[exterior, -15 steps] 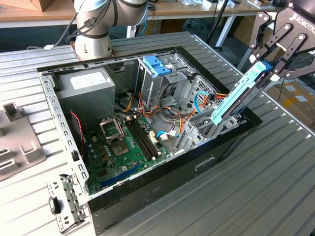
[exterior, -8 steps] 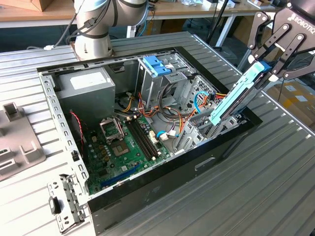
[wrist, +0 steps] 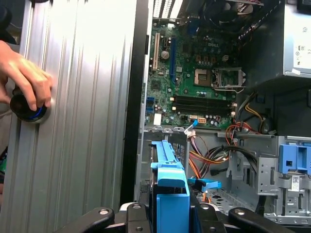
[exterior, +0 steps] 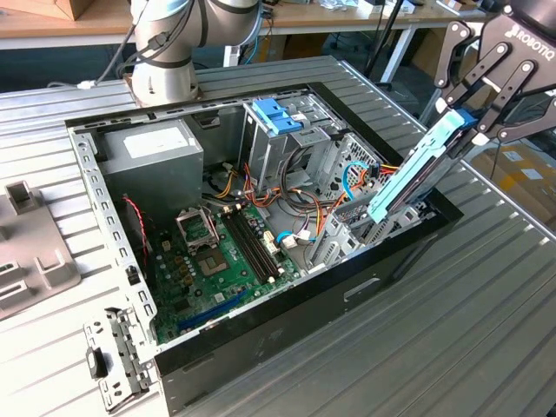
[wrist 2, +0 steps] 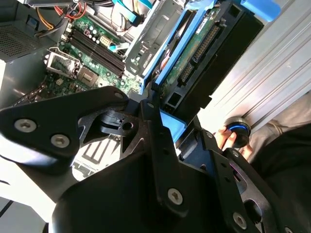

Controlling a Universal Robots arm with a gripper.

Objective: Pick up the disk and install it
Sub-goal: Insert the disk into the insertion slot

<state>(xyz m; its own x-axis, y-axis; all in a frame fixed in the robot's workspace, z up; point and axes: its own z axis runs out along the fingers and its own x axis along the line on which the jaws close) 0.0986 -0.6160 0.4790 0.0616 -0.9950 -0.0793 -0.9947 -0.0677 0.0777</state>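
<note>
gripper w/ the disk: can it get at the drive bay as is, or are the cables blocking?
Probably yes. The gripper holds the disk nearly upright, its lower end at the drive bay mouth. The cables lie beside the bay toward the motherboard, apparently not across it.

The gripper (exterior: 480, 119) hangs almost straight down, fingers (exterior: 506, 89) pinched on the disk (exterior: 415, 174)

You have the exterior view set high and well back, looking obliquely down on the whole open computer case (exterior: 347, 295) on the ribbed table (exterior: 486, 330), while both wrist views sit close behind the gripper (wrist: 170, 211), facing into that case, and all three share its motherboard (exterior: 213, 261).
</note>
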